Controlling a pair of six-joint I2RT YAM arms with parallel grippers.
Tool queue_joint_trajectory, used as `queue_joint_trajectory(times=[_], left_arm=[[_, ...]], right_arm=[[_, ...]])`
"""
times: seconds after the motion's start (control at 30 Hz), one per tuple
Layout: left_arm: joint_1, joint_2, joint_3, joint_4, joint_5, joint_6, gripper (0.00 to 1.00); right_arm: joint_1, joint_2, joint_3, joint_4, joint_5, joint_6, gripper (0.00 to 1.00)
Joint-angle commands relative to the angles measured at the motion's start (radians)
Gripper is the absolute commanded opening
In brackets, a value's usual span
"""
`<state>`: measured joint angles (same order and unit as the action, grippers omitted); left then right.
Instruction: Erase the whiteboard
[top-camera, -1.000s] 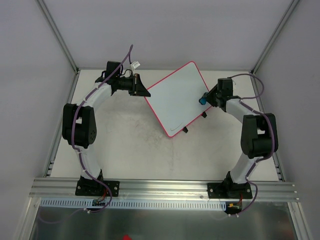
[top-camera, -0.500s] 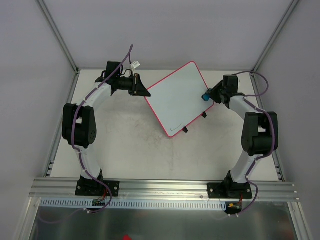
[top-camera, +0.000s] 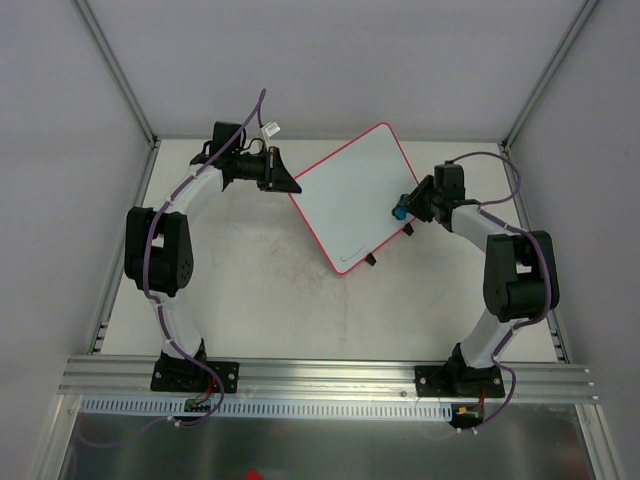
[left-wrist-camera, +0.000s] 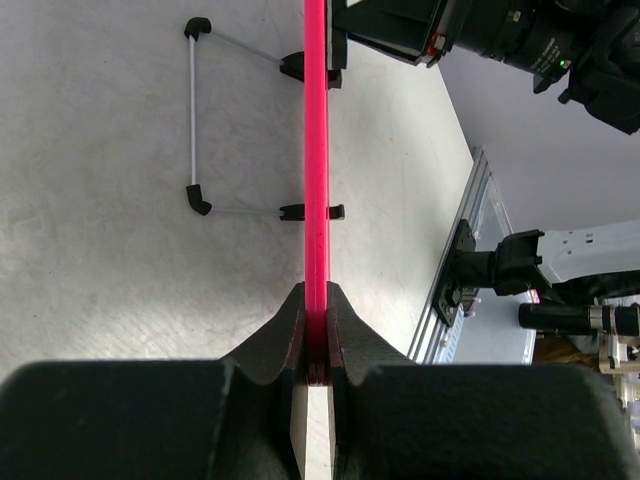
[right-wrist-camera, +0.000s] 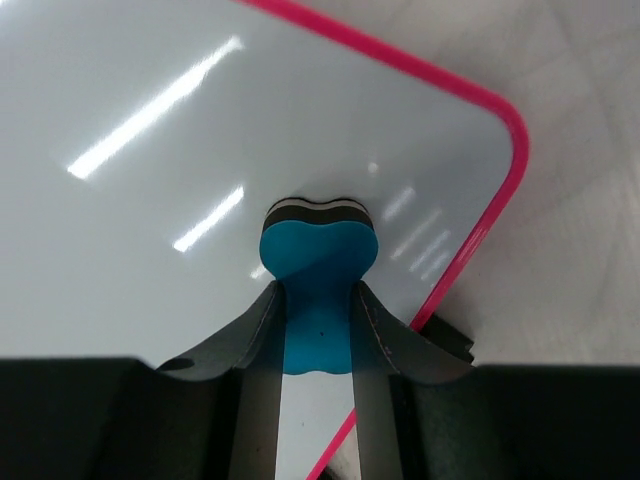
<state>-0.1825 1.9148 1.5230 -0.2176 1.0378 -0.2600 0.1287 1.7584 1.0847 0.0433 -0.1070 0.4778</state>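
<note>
The whiteboard (top-camera: 352, 195) is a white rounded board with a pink rim, lying tilted at the back middle of the table. Its face shows a thin curved mark near the near corner in the top view. My left gripper (top-camera: 290, 187) is shut on the board's left corner; the left wrist view shows the pink rim (left-wrist-camera: 316, 160) edge-on between the jaws (left-wrist-camera: 316, 318). My right gripper (top-camera: 403, 210) is shut on a blue bone-shaped eraser (right-wrist-camera: 318, 290), whose dark felt side presses on the board (right-wrist-camera: 200, 150) near its right edge.
Two small black feet (top-camera: 371, 260) stick out from the board's near edge, and a wire stand (left-wrist-camera: 193, 120) shows behind it in the left wrist view. Metal frame posts rise at the back corners, and a rail (top-camera: 330, 375) runs along the near edge.
My right gripper with the eraser swung out toward the board's right edge, then came back inward and nearer along the board. The left arm and the board have stayed still.
</note>
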Motion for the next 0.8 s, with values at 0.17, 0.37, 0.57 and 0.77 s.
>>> queue_joint_trajectory(times=[0.17, 0.37, 0.57, 0.77], left_arm=[[-0.031, -0.016, 0.043, 0.017, 0.047, 0.036, 0.0], [-0.031, -0.016, 0.045, 0.017, 0.05, 0.038, 0.0], [-0.031, -0.02, 0.048, 0.018, 0.048, 0.041, 0.0], [-0.031, -0.026, 0.043, 0.017, 0.048, 0.039, 0.0]], right_arm=[[0.157, -0.134, -0.127, -0.031, -0.083, -0.099, 0.0], [0.114, -0.122, -0.137, -0.031, -0.065, -0.078, 0.0], [0.035, -0.03, -0.017, -0.037, -0.118, -0.021, 0.0], [-0.044, 0.059, 0.095, -0.039, -0.143, 0.036, 0.0]])
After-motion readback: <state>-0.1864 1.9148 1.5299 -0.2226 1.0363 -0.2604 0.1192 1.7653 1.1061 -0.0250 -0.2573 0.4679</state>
